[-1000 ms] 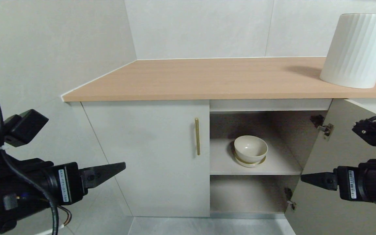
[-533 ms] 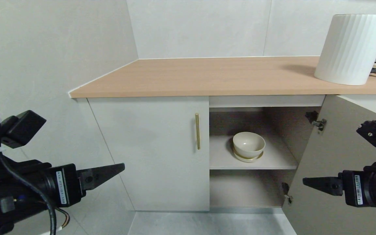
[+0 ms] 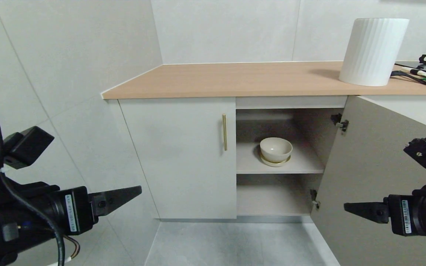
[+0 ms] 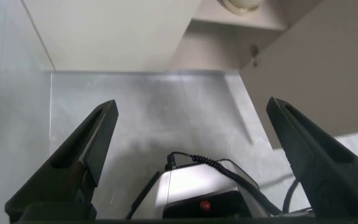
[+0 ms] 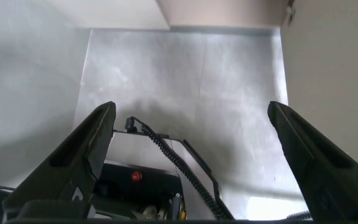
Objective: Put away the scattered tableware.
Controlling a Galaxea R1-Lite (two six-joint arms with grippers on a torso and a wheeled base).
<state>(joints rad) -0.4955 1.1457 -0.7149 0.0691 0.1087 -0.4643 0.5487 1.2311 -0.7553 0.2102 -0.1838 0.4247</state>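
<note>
1. Cream glazed ceramic, by the look of it: the bowl (image 3: pixel 276 149) sits on a matching saucer (image 3: pixel 275 162) on the upper shelf (image 3: pixel 303 167) of the cabinet. It is to the left of the open door (image 3: pixel 368 162) and beside the closed door (image 3: pixel 183 155) with its brass handle (image 3: pixel 225 132).
2. I judge the bowl rigid, brittle and slick-surfaced, and light enough for one arm. A knock against the shelf or the door edge could chip it.
3. The best hold would be on the rim, with one finger inside the wall and one outside. The rounded outer wall offers little purchase and would tend to slide out of a pinch.
4. The saucer is thin and lies flat, so it is harder to get under. Lifting the bowl may drag it or rock it.
5. The left end effector (image 4: pixel 191 106) is spread wide with nothing between its fingers, low and well apart from the cabinet. The right end effector (image 5: pixel 191 107) is likewise wide and empty, near the open door.
6. Most of the saucer is covered by the bowl, and only its front edge shows.
7. On the tabletop (image 3: pixel 235 79) stands a white ribbed cylinder (image 3: pixel 372 51), and I cannot see what is inside it.
8. Thin dark utensils (image 3: pixel 418 72) beside the cylinder are cut off at the edge of the head view and too small to identify.
9. The open door leaves the lower shelf (image 3: pixel 272 201) in view.
</note>
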